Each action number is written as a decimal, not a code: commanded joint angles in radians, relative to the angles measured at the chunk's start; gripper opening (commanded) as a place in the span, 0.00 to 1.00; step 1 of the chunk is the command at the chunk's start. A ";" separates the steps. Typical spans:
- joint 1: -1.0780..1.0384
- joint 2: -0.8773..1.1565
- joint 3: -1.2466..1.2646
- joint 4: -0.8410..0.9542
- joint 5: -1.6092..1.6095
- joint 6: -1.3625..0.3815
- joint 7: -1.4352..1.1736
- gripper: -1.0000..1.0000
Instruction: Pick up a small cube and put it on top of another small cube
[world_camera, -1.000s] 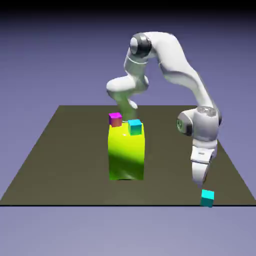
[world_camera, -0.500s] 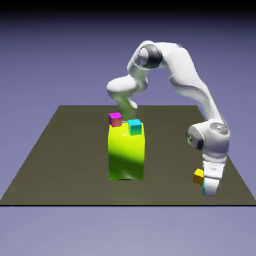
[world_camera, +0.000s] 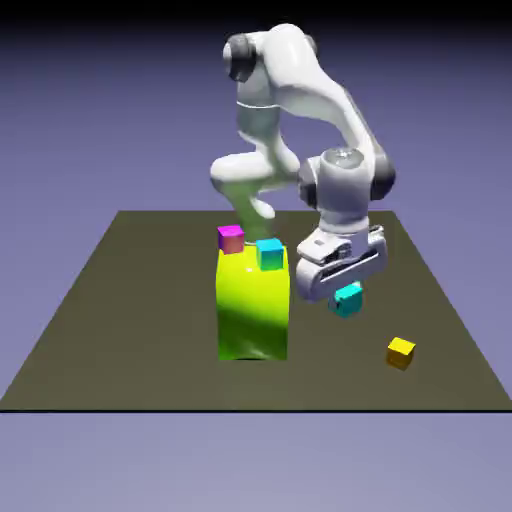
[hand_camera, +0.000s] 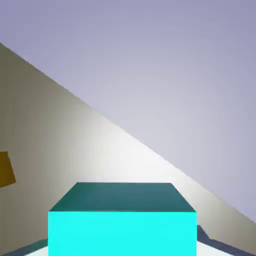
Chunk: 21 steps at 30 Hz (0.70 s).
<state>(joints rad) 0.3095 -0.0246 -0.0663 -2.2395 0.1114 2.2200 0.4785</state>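
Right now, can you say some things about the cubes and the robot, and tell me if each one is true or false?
1. The gripper is holding a cyan cube. True.
2. The yellow cube sits on top of the tall yellow-green block. False: it lies on the table, away from the block.
3. Two cubes are on top of the tall block. True: a magenta one and another cyan one.
4. The two cyan cubes are already stacked. False: one is in the gripper, the other on the block.
5. The gripper is wide open and empty. False: it is shut on a cube.
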 joint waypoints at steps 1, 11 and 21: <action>-0.017 -0.036 0.005 -0.020 -0.006 -0.016 0.032 0.00; -0.240 -0.399 0.050 -0.219 -0.027 -0.177 0.326 0.00; -0.462 -0.761 0.095 -0.418 -0.048 -0.338 0.621 0.00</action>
<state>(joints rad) -0.1527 -0.7857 0.0287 -2.6573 0.0660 1.8827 1.0986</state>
